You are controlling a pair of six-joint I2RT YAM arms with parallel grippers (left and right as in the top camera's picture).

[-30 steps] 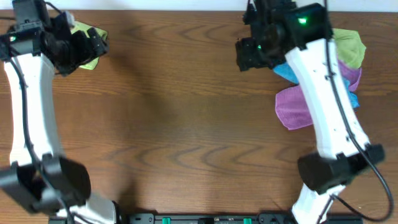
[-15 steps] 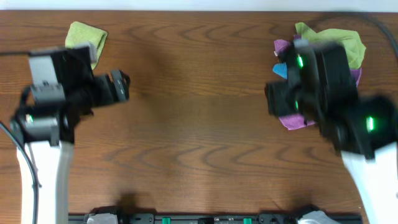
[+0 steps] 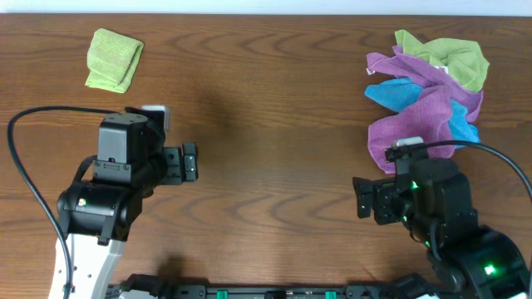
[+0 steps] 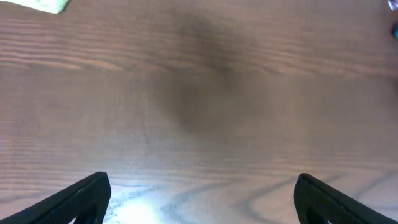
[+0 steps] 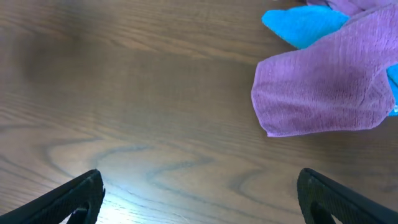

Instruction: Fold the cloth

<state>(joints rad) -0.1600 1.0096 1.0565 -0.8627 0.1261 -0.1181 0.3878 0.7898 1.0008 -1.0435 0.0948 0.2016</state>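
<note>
A folded light green cloth (image 3: 114,59) lies at the far left of the table; its corner shows in the left wrist view (image 4: 43,4). A loose pile of cloths lies at the far right: a purple cloth (image 3: 416,124), a blue cloth (image 3: 399,94) and a green cloth (image 3: 449,60). The purple cloth (image 5: 329,87) and blue cloth (image 5: 301,23) show in the right wrist view. My left gripper (image 3: 189,161) is open and empty over bare wood at left centre. My right gripper (image 3: 363,199) is open and empty, just in front of the pile.
The brown wooden table (image 3: 266,124) fills the view. A dark rail (image 3: 266,292) runs along the front edge. The table's back edge meets a white wall at the top.
Both arms have pulled back from the far cloths toward the front of the table. The folded green cloth stays at far left, the pile at far right.
</note>
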